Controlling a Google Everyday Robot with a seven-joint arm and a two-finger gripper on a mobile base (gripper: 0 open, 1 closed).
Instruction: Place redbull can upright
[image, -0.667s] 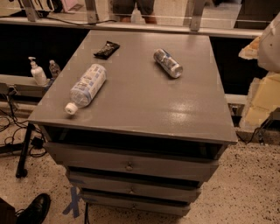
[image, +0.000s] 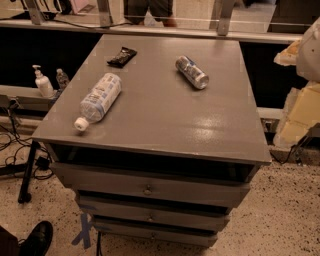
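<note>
- The can (image: 192, 72) lies on its side on the far right part of the surface (image: 200, 130) — not upright.
- It is slim and silver with bluish markings along its body. It lies slantwise, one end toward the far left and its shiny round end facing near right.
- It touches nothing else and sits well apart from the other things.
- A clear bottle (image: 99, 99) lies on its side on the left part of the surface, white cap pointing to the near-left edge.
- A black wrapper (image: 122, 56) lies flat near the far-left corner, beyond the bottle.
- The surface is the grey top of a cabinet with drawers (image: 150, 187) below.
- The gripper can't be made out — only a pale arm (image: 311, 47) shows at the right edge, clear of the surface. I cannot tell whether it is released or clenched.
</note>
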